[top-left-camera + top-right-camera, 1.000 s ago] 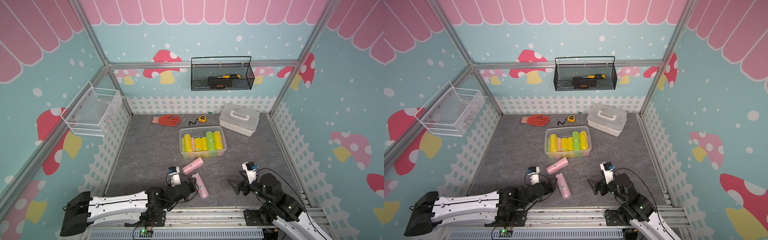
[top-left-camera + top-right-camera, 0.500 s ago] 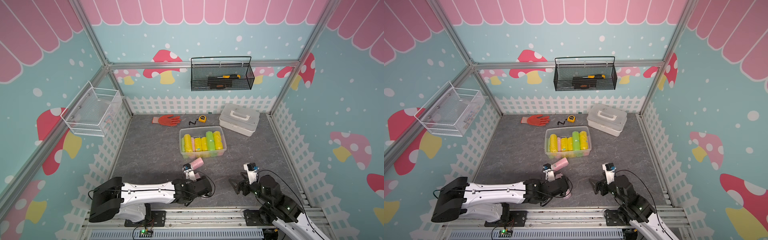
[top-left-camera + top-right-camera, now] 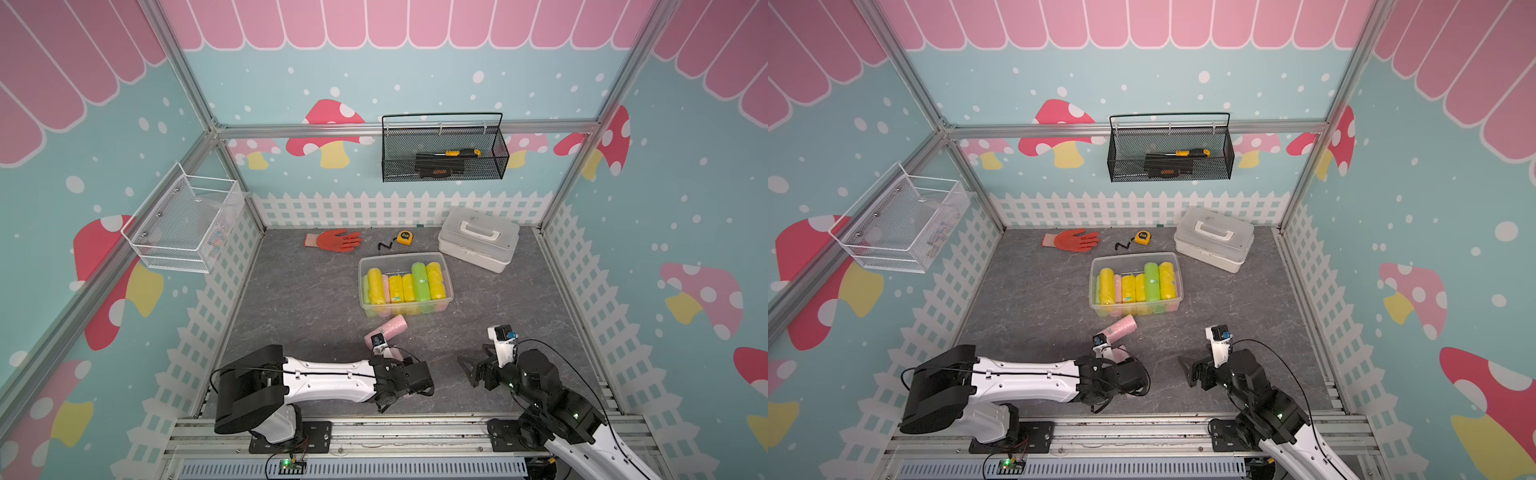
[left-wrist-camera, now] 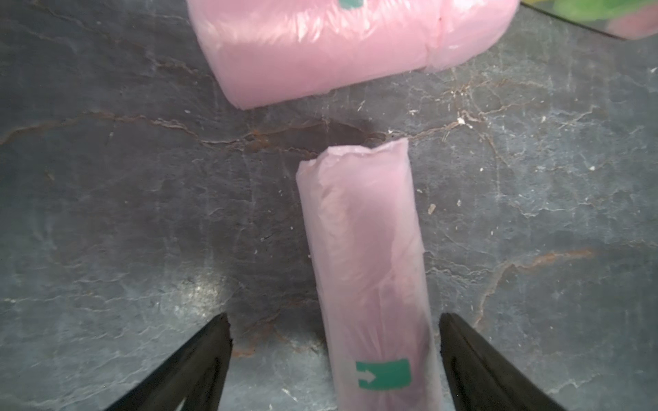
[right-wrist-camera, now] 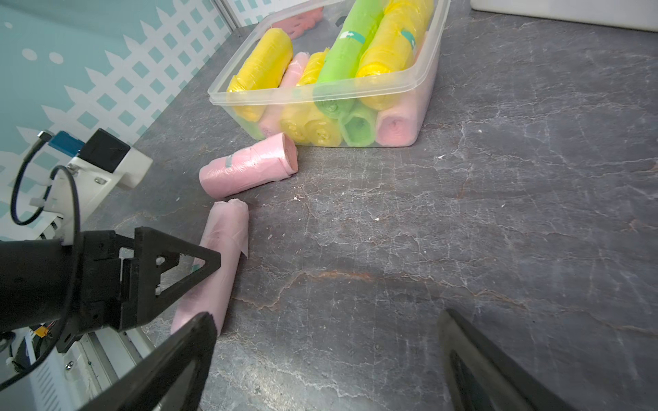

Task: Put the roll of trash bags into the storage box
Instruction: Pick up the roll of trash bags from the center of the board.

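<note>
The slim pink roll of trash bags (image 4: 363, 249), a crinkly film cylinder with a green sticker (image 4: 382, 375), lay on the veined grey floor (image 4: 142, 213) near the clear, round-cornered storage box (image 5: 320, 96). The left gripper (image 4: 333, 315) had its black wedge fingers spread either side of it; the right gripper (image 5: 327, 315) gaped over floor.

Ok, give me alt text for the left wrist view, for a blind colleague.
A slim pink trash-bag roll lies on the gray table between the fingers of the open left gripper, not yet gripped. A fatter pink roll lies crosswise beyond it, apart.
</note>
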Action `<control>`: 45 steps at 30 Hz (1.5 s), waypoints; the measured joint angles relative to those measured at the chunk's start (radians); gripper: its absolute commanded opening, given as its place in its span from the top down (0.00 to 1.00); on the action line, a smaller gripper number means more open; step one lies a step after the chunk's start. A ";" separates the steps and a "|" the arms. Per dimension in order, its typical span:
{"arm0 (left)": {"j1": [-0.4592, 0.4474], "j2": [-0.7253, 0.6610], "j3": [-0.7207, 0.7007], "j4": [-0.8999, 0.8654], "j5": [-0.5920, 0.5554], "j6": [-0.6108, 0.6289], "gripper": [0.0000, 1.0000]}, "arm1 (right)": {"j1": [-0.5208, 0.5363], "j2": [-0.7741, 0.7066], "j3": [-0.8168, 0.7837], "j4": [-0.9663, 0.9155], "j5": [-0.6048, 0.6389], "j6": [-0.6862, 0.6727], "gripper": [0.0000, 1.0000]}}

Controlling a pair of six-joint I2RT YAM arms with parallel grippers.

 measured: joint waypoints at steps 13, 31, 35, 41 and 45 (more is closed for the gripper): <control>0.045 0.087 0.053 0.000 0.060 0.026 0.41 | 0.000 0.005 -0.002 0.001 0.018 0.007 0.01; 0.077 0.084 0.054 -0.011 0.091 0.068 1.00 | 0.000 0.008 -0.021 0.009 0.017 0.007 0.01; 0.078 0.032 0.012 -0.058 0.075 0.057 1.00 | 0.000 0.008 -0.023 0.010 0.018 0.007 0.01; 0.076 -0.043 -0.002 -0.093 0.046 0.100 1.00 | 0.000 0.008 -0.028 0.016 0.018 0.007 0.01; 0.046 -0.100 -0.002 -0.100 0.005 0.144 1.00 | 0.000 0.008 -0.030 0.020 0.018 0.007 0.01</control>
